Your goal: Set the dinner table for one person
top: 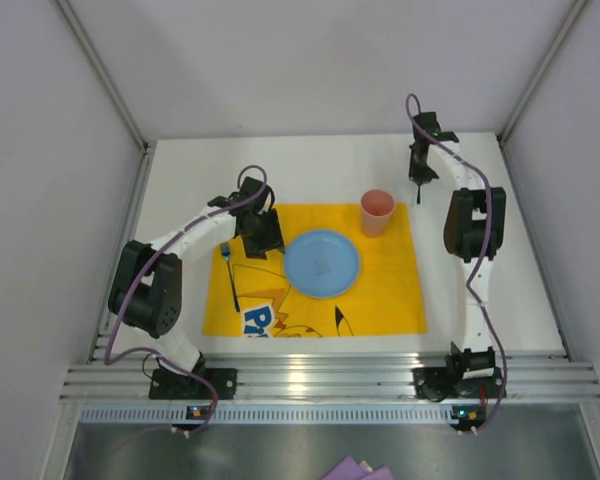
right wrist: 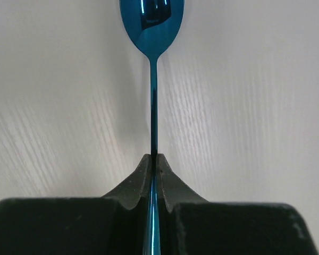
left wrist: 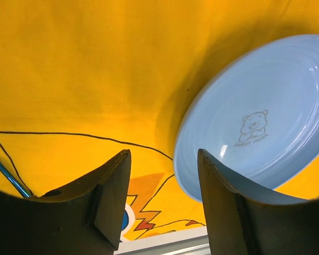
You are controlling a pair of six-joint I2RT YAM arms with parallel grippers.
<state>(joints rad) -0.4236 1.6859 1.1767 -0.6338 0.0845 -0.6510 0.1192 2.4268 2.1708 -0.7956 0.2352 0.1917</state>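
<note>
Dinner table: white tabletop (top: 280,170) with a yellow placemat (top: 390,295) laid at its middle.
On the placemat: blue plate (top: 322,263) at centre; pink cup (top: 377,212) in the far right corner; blue fork (top: 230,278) along the left side.
Left gripper (left wrist: 163,159): jaws apart and empty, low over the placemat between fork and plate.
Right gripper (right wrist: 153,158): clenched on a blue spoon (right wrist: 152,21), over bare tabletop beyond the placemat's far right corner.
Progress: plate, cup and fork look set; the spoon is not yet laid down.

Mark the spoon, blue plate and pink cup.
spoon (right wrist: 152,21), right wrist view, on its bowl.
blue plate (top: 322,263), top external view, plate centre.
pink cup (top: 377,213), top external view, mid body.
</note>
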